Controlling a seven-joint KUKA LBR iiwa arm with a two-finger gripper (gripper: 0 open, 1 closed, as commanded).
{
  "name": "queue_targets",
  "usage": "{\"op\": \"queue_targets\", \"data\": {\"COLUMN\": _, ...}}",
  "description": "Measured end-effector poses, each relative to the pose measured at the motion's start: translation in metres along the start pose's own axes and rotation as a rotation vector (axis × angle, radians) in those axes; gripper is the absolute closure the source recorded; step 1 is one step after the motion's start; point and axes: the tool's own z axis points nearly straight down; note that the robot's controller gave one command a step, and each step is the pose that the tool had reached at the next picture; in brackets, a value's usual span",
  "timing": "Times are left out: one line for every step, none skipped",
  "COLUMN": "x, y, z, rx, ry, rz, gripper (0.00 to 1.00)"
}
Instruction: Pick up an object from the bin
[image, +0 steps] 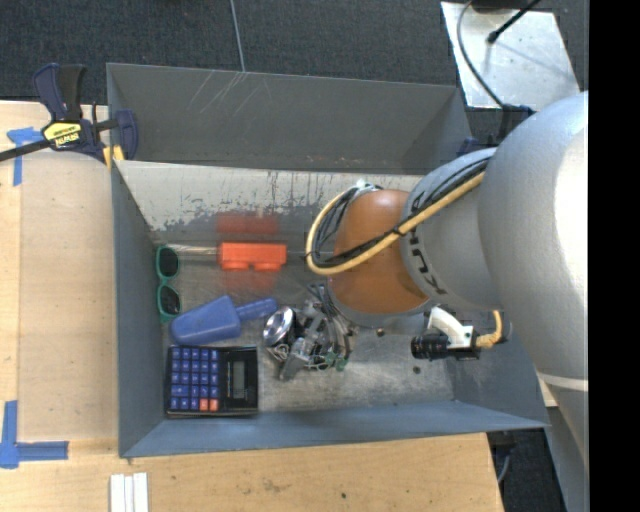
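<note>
From above and a little to one side, the arm (530, 220) comes in from the right, its orange cover (375, 250) hanging over the middle of the grey bin (300, 120). Below the cover, the gripper (312, 348) is down near the floor of the bin, toward the front wall. Whether its fingers are spread or closed I cannot tell; the metal parts there run together.

Just left of the gripper, close enough that it may be touching, lies a small shiny metal piece (278, 325) with a rounded end. It sits beside the gripper, not clearly within it.

Left of that is a blue scoop (210, 319), its handle pointing toward the metal piece. A dark calculator (212, 380) with blue keys lies flat in the front left corner. Green sunglasses (166, 282) rest against the left wall, and an orange block (252, 256) lies further back.
</note>
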Motion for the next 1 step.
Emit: {"op": "queue_targets", "data": {"x": 0.0079, "y": -0.0081, "z": -0.0425, "rx": 0.008, "ry": 0.014, "rz": 0.006, "gripper": 1.0}}
